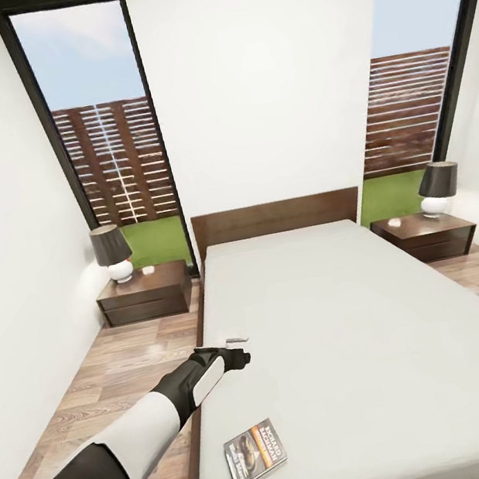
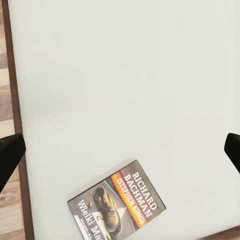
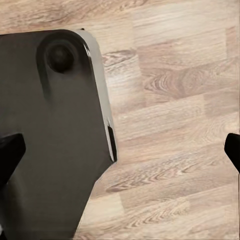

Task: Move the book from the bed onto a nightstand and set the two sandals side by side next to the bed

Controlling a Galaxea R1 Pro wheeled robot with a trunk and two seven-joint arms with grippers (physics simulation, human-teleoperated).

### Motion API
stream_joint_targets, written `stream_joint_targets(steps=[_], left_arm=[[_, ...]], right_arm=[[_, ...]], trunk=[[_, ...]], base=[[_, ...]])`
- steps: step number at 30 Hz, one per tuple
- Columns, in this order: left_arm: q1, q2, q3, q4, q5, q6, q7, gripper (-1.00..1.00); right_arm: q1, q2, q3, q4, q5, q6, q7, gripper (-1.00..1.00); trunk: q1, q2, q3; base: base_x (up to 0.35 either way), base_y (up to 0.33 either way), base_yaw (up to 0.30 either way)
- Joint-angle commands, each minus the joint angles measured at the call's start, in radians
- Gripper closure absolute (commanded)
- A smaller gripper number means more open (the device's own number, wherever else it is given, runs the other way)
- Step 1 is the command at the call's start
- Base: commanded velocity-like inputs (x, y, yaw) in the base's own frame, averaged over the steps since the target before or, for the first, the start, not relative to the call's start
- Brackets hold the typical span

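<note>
Book (image 1: 256,452) lies flat, cover up, on the mattress near the foot corner of the bed (image 1: 347,315), close to the left edge; apart from the gripper. Orange band and "Richard Bachman" lettering readable in the left wrist view (image 2: 117,205).

Left gripper (image 1: 238,342) is extended over the bed's left edge, above the mattress and well beyond the book; fingers (image 2: 9,155) wide apart, holding nothing.

Right gripper (image 3: 120,150) fingers also spread, over plank floor (image 3: 175,125) and a dark base plate (image 3: 50,140).

Nightstands at left (image 1: 145,291) and right (image 1: 425,236) of the headboard, each carrying a lamp (image 1: 112,252).
</note>
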Motion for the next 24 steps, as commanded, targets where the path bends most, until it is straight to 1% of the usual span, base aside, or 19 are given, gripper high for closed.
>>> stream_joint_targets(steps=[1, 2, 3, 7, 8, 10, 11, 15, 16, 18, 19, 22, 24], left_arm=[[-0.001, 0.001, -0.008, -0.002, 0.010, 0.001, 0.008, -1.00], [-0.001, 0.001, -0.008, -0.002, 0.010, 0.001, 0.008, -1.00], [-0.001, 0.001, -0.008, -0.002, 0.010, 0.001, 0.008, -1.00], [-0.001, 0.001, -0.008, -0.002, 0.010, 0.001, 0.008, -1.00], [-0.001, 0.001, -0.008, -0.002, 0.010, 0.001, 0.008, -1.00], [-0.001, 0.001, -0.008, -0.002, 0.010, 0.001, 0.008, -1.00], [-0.001, 0.001, -0.008, -0.002, 0.010, 0.001, 0.008, -1.00], [-0.001, 0.001, -0.008, -0.002, 0.010, 0.000, 0.008, -1.00], [-0.001, 0.001, -0.008, -0.002, 0.010, 0.000, 0.008, -1.00], [-0.001, 0.001, -0.008, -0.002, 0.010, 0.000, 0.008, -1.00], [-0.001, 0.001, -0.008, -0.002, 0.010, 0.000, 0.008, -1.00], [-0.001, 0.001, -0.008, -0.002, 0.010, 0.000, 0.008, -1.00], [-0.001, 0.001, -0.008, -0.002, 0.010, -0.001, 0.008, -1.00]], right_arm=[[0.017, 0.000, -0.002, 0.002, 0.000, -0.006, 0.000, -1.00], [0.033, 0.000, -0.002, 0.002, 0.000, -0.006, 0.000, -1.00], [0.033, 0.000, -0.002, 0.002, 0.000, -0.006, 0.000, -1.00], [0.093, 0.001, -0.001, 0.003, -0.001, -0.006, 0.000, -1.00], [0.093, 0.001, -0.001, 0.003, -0.001, -0.006, 0.000, -1.00], [0.122, 0.001, -0.001, 0.003, -0.001, -0.005, 0.000, -1.00], [0.122, 0.001, -0.001, 0.003, -0.001, -0.005, 0.000, -1.00], [0.178, 0.002, -0.001, 0.003, -0.001, -0.005, 0.000, -1.00], [0.178, 0.002, -0.001, 0.003, -0.001, -0.005, 0.000, -1.00], [0.204, 0.003, -0.001, 0.003, -0.001, -0.004, 0.000, -1.00], [0.204, 0.003, -0.001, 0.003, -0.001, -0.004, 0.000, -1.00], [0.237, 0.007, 0.000, 0.003, 0.000, -0.004, 0.000, -1.00], [0.244, 0.009, 0.000, 0.003, 0.000, -0.004, 0.000, -1.00]], trunk=[[0.000, -0.001, -0.001], [0.000, -0.001, -0.001], [0.000, -0.001, -0.001], [0.000, -0.001, -0.001], [0.000, -0.001, -0.001], [0.000, -0.001, -0.001], [0.000, -0.001, -0.001], [0.000, -0.001, -0.001], [0.000, -0.001, -0.001], [0.000, -0.001, -0.001], [0.000, -0.001, -0.001], [0.000, -0.001, -0.001], [0.000, -0.001, -0.001]], base=[[0.000, 0.000, 0.000], [0.000, 0.000, 0.000], [0.000, 0.000, 0.000], [0.000, 0.000, 0.000], [0.000, 0.000, 0.000], [0.000, 0.000, 0.000], [0.000, 0.000, 0.000], [0.000, 0.000, 0.000], [0.000, 0.000, 0.000], [0.000, 0.000, 0.000], [0.000, 0.000, 0.000], [0.000, 0.000, 0.000], [0.000, 0.000, 0.000]])
